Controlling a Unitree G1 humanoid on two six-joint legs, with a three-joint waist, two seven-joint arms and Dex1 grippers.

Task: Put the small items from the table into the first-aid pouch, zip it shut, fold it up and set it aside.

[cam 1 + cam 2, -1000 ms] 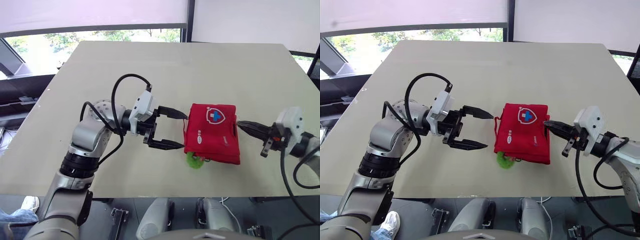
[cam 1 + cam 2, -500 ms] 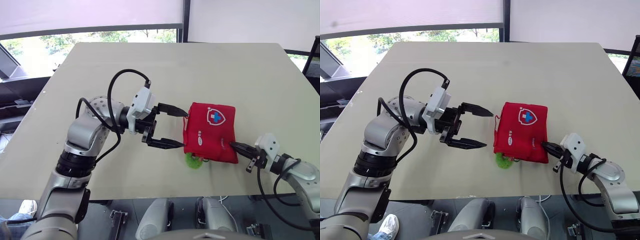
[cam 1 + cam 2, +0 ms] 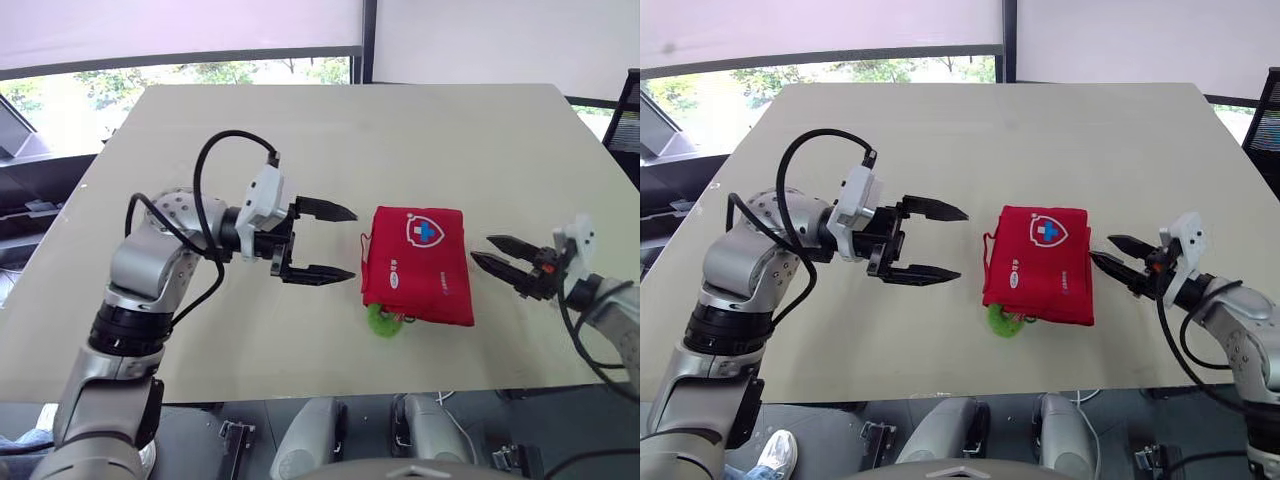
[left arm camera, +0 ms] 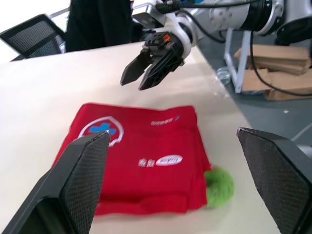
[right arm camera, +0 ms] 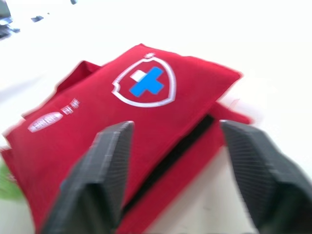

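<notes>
The folded red pouch (image 3: 418, 265) sat centre frame, the left gripper (image 3: 352, 243) spread wide to its left and the right gripper (image 3: 482, 249) parted to its right, both empty, and the green item (image 3: 382, 320) poking from its lower-left corner looked liable to spill if dragged.

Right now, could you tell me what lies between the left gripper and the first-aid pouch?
Nothing but bare table; the left eye view shows the open left gripper just short of the red first-aid pouch.
</notes>
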